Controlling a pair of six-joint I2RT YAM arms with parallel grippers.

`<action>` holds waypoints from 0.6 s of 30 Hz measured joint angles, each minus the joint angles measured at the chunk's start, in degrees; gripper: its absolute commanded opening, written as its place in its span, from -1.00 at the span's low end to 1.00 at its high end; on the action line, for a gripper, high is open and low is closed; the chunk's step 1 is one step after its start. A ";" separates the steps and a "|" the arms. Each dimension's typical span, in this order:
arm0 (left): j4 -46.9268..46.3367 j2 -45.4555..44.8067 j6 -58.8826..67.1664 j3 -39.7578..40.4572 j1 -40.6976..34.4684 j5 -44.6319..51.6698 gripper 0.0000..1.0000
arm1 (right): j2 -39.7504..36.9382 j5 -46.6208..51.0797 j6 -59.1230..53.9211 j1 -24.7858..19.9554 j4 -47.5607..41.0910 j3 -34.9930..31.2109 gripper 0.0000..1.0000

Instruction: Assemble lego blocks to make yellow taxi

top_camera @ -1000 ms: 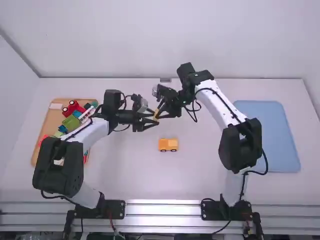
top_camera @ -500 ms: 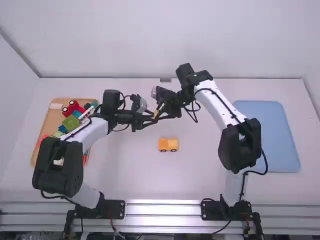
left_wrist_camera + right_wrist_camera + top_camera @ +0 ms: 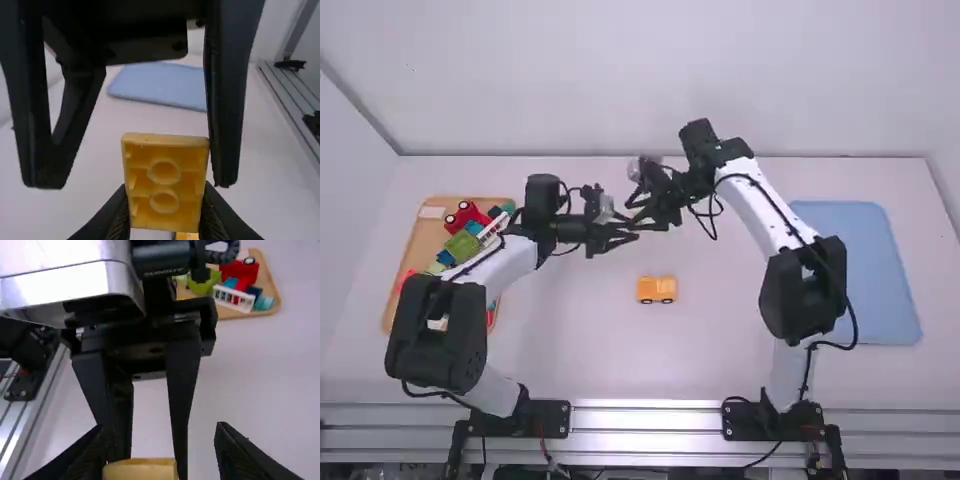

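Observation:
The left gripper [image 3: 628,231] meets the right gripper [image 3: 635,214] tip to tip above the middle of the table. In the left wrist view, my left gripper [image 3: 164,212] is shut on a small yellow block [image 3: 163,180] with two round sockets facing the camera. The right gripper's spread fingers stand either side of that block there. My right gripper [image 3: 162,452] is open in the right wrist view, the yellow block [image 3: 141,470] lying between its fingers, nearer one of them. A yellow-orange car body [image 3: 657,289] with dark wheels rests on the table nearer the bases.
At the left a wooden tray [image 3: 421,240] holds a red toy car [image 3: 467,216], a green block [image 3: 462,245] and several other pieces, partly under the left arm. A blue tray [image 3: 865,270] lies at the right, beside the right arm.
The right gripper has opened and drawn back a little, up and right in the high view. The left arm has shifted only slightly, and the yellow block between the grippers has become hard to see there.

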 measured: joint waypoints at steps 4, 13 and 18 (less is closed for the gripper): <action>9.09 0.00 -5.84 0.02 0.33 0.24 -0.83 | 0.00 -4.15 -0.07 -1.70 0.55 0.00 0.12; 24.52 0.00 -18.71 0.00 0.42 0.22 -0.76 | 0.00 -12.68 -1.55 -4.76 2.56 0.00 0.00; 26.38 0.00 -22.75 0.00 0.42 0.15 -0.74 | 0.00 -16.90 -1.66 -5.11 4.85 0.00 -0.10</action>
